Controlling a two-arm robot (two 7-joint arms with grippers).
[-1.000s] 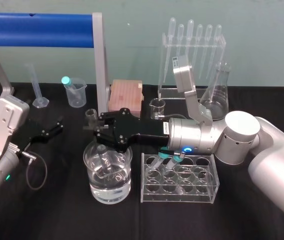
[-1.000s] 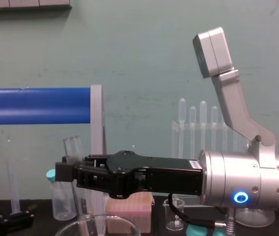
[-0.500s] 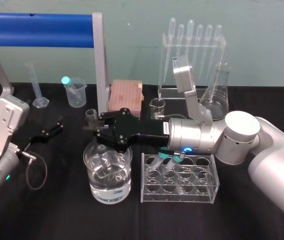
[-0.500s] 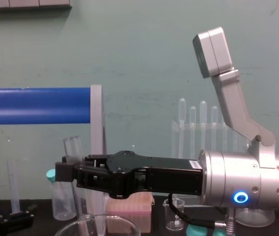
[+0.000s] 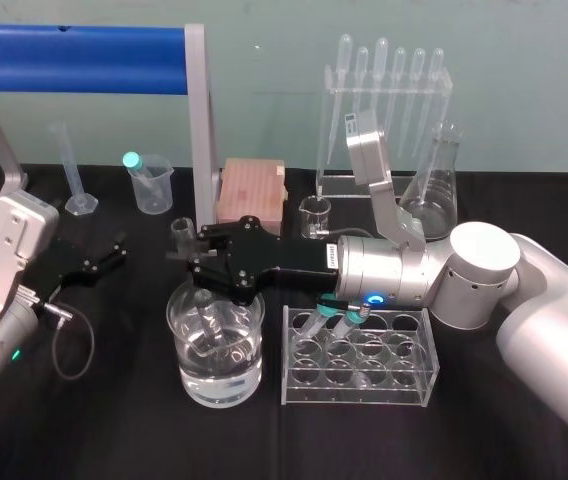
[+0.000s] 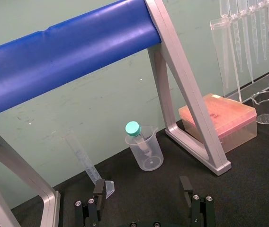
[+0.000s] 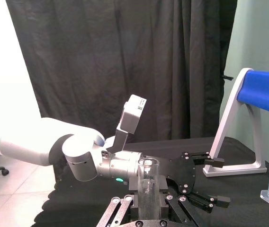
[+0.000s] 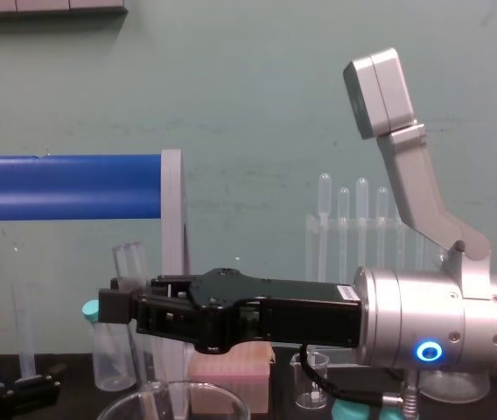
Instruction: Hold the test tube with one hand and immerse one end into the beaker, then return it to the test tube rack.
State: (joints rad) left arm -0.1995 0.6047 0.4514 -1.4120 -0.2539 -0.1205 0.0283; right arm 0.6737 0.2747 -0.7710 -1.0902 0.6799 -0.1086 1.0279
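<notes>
The test tube (image 5: 181, 230) hangs tilted in the right gripper (image 5: 190, 266), which pinches it across the upper shaft, just under the lipped rim. Its open mouth stands clear above the fingers and its lower end reaches down inside the beaker (image 5: 182, 350), apparently into the water there. The wrist view shows the tube upright between the two pads, jaws narrow and closed on the glass.

As thin, uncapped glass, the tube is probably light, rigid and easy to crack. It is likely slick too, the more so once its dipped end is wet. A firm but modest squeeze high on the dry shaft, where the gripper has it, looks like the safe hold. The tip should be kept off the beaker wall.

The beaker is wide, partly filled and likely heavy enough to sit steady on the black table (image 5: 114, 420). Just beside it, on the robot's right, stands the clear test tube rack (image 5: 359, 392).

The left gripper (image 5: 104, 258) rests well to the left, low over the table, jaws spread wide and empty.

A small white label (image 5: 332, 254) sits on the right arm's wrist, but its print cannot be read, and no brand is legible anywhere.
</notes>
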